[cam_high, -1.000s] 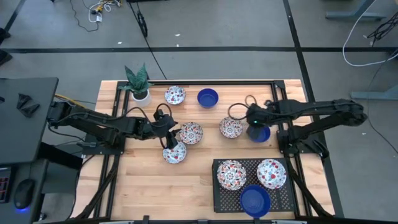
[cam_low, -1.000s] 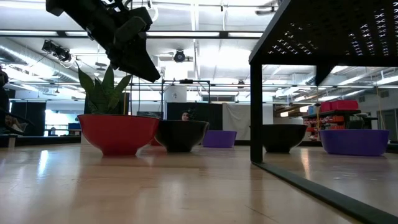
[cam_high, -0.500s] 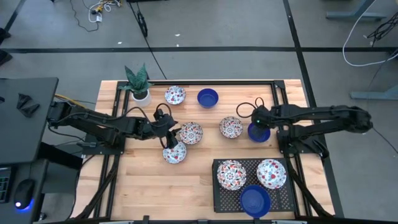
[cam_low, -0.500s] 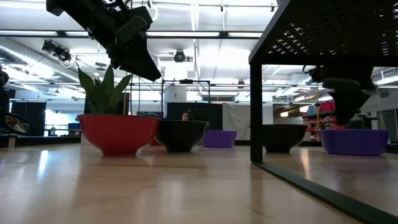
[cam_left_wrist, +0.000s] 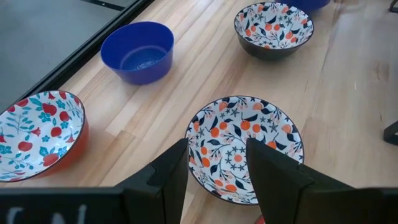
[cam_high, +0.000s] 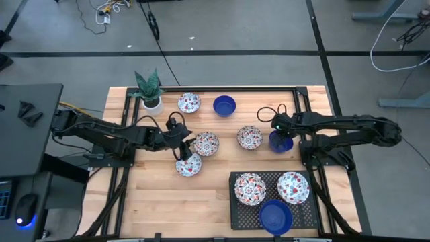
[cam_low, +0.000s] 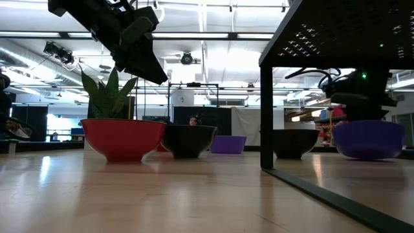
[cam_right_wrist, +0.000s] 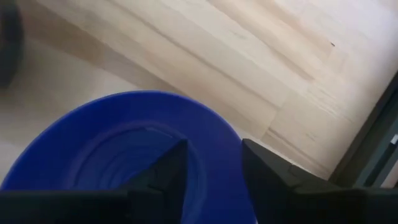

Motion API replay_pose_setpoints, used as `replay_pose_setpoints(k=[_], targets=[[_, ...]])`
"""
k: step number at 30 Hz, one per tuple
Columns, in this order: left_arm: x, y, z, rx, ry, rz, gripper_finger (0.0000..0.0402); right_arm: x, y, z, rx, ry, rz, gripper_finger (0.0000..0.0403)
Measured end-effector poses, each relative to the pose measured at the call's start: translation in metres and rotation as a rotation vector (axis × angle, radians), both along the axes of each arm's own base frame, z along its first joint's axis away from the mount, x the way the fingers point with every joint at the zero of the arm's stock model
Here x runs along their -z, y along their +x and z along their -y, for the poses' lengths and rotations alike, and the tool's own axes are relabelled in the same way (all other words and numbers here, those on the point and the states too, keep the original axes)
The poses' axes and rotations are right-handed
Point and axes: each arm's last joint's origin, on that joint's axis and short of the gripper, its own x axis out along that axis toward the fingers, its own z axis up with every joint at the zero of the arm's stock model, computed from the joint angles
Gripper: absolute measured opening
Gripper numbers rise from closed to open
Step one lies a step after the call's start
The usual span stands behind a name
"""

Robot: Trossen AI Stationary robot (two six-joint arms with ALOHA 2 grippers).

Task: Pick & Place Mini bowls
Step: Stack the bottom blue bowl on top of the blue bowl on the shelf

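Note:
The mini bowls show in the high view. Patterned ones (cam_high: 189,103) (cam_high: 205,143) (cam_high: 189,164) (cam_high: 250,138) and a blue one (cam_high: 224,105) sit on the table. Two patterned bowls (cam_high: 249,188) (cam_high: 293,187) and a blue one (cam_high: 275,216) rest on a black rack (cam_high: 236,218). My right gripper (cam_high: 277,133) is part open over another blue bowl (cam_high: 281,144) right of centre. My left gripper (cam_high: 180,139) hangs open above the table (cam_low: 139,48), its fingers (cam_left_wrist: 168,180) over a patterned bowl (cam_left_wrist: 245,146). My right gripper straddles the blue bowl's rim (cam_right_wrist: 221,134), one finger (cam_right_wrist: 165,171) inside the bowl and the other (cam_right_wrist: 270,174) outside it. It comes from above, slanting down. In the low view the bowl (cam_low: 369,139) stays upright below the gripper; whether its base is off the table I cannot tell.
A small white pot with a green plant (cam_high: 149,91) stands at the table's far left corner. The black rack fills the near right of the table, and its leg (cam_low: 265,113) stands in the low view. Bare wood lies along the near left (cam_high: 154,202).
My right gripper has come down onto the blue bowl but not yet taken it by the rim. In the low view the bowl's rim now stands higher than before, so the bowl has been raised or tipped a little. My left arm has kept still.

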Motion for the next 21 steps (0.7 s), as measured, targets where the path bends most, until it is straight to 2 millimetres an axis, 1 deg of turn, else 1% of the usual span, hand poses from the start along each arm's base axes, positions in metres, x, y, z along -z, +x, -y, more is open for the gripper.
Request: replay_pose_setpoints(k=[7, 17, 21], targets=[[0.0, 0.0, 0.0, 0.0, 0.0, 0.0, 0.0165, 0.0007, 0.0011, 0.0021, 0.026, -0.005, 0.009, 0.0147], [0.0, 0.0, 0.0001, 0.0, 0.0, 0.0, 0.0165, 0.0006, 0.0014, 0.0022, 0.031, -0.007, 0.012, 0.0193], [0.0, 0.0, 0.0, 0.0, 0.0, 0.0, 0.0165, -0.0047, 0.0043, 0.0032, 0.029, -0.013, 0.03, 0.0203]])
